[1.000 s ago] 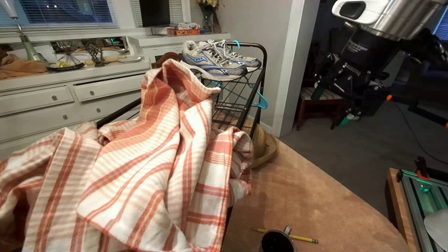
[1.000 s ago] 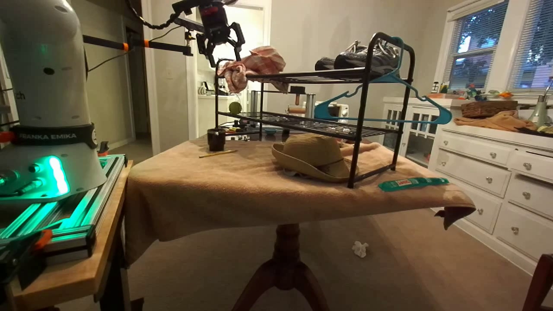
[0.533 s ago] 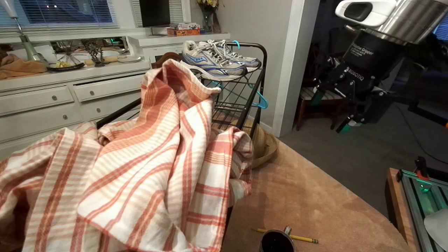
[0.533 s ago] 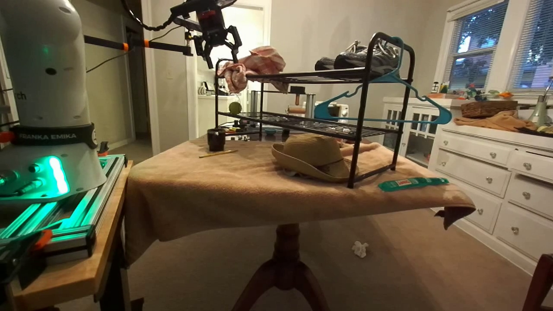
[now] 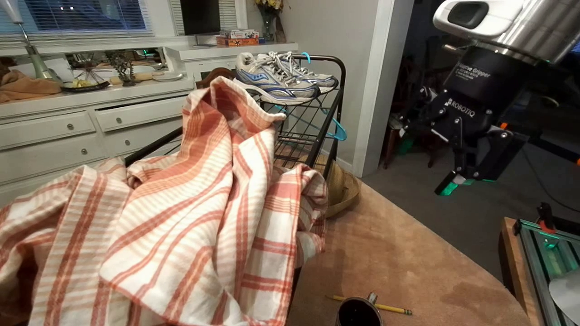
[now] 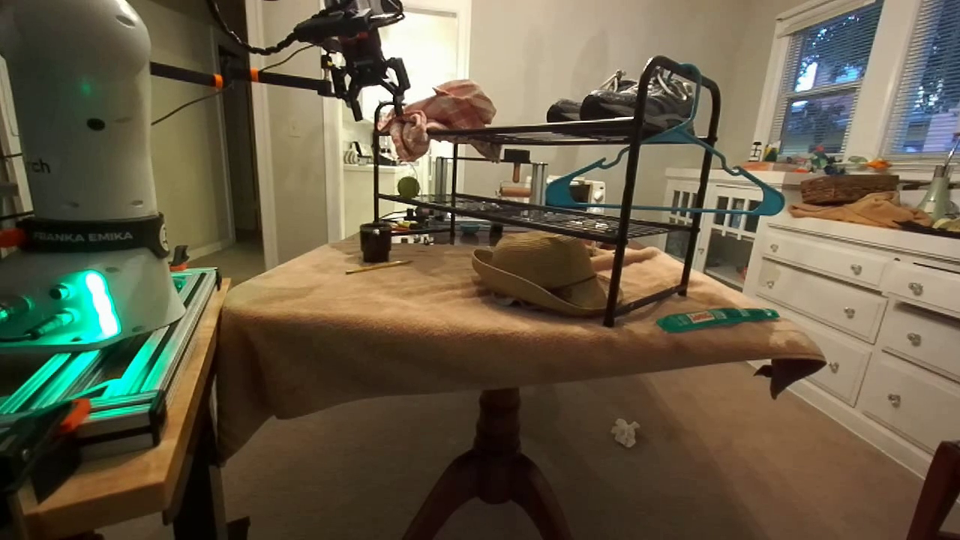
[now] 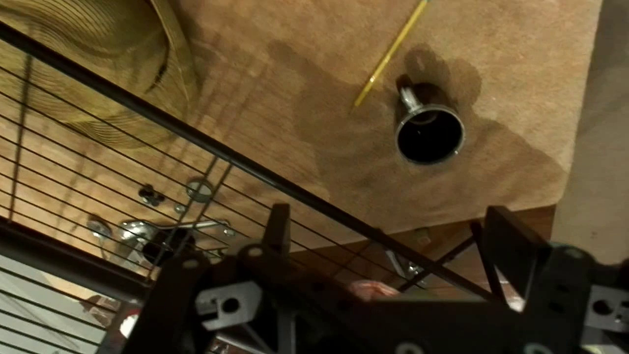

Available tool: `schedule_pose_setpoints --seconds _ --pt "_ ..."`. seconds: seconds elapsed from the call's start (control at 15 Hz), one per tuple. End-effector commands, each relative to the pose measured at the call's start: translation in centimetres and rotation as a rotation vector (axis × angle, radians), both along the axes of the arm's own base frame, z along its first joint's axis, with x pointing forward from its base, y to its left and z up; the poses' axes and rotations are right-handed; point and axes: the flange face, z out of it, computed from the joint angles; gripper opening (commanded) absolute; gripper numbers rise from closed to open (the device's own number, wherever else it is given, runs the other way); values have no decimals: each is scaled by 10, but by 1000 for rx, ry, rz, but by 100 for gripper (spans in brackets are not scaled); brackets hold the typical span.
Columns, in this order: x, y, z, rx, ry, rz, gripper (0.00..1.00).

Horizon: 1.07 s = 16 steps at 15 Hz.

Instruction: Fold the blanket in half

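Note:
The blanket [image 5: 181, 203], cream-white with orange-red plaid stripes, lies rumpled in a heap over one end of the black wire rack, with folds hanging down. In an exterior view it shows smaller at the rack's far end [image 6: 459, 106]. In the wrist view only a small patch of it [image 7: 372, 289] shows low, behind the gripper body. My gripper [image 5: 426, 160] is open and empty, in the air to the right of the blanket and apart from it. In an exterior view the gripper [image 6: 378, 111] appears just left of the blanket. Its fingers [image 7: 511, 241] stand wide apart in the wrist view.
The rack [image 6: 517, 135] also carries grey shoes [image 5: 281, 79] and a blue hanger [image 6: 667, 204]. A straw hat [image 6: 540, 270] sits under it. A dark mug [image 7: 430, 135] and a yellow pencil [image 7: 388, 56] lie on the cloth-covered table [image 6: 337, 322] near the blanket's end.
My gripper has moved lower and looks larger in one exterior view; in another it has shifted slightly left and tilted. It has stayed open. The blanket has not moved.

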Motion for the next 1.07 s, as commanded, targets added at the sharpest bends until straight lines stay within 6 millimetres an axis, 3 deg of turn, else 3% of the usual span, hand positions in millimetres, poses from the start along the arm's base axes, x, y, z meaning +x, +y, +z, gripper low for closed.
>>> schedule_pose_setpoints --seconds 0.0,0.4,1.0 --pt "6 39 -13 117 -13 -42 100" --pt "27 69 -26 262 -96 -74 100" --pt "51 73 -49 320 -156 -57 100"
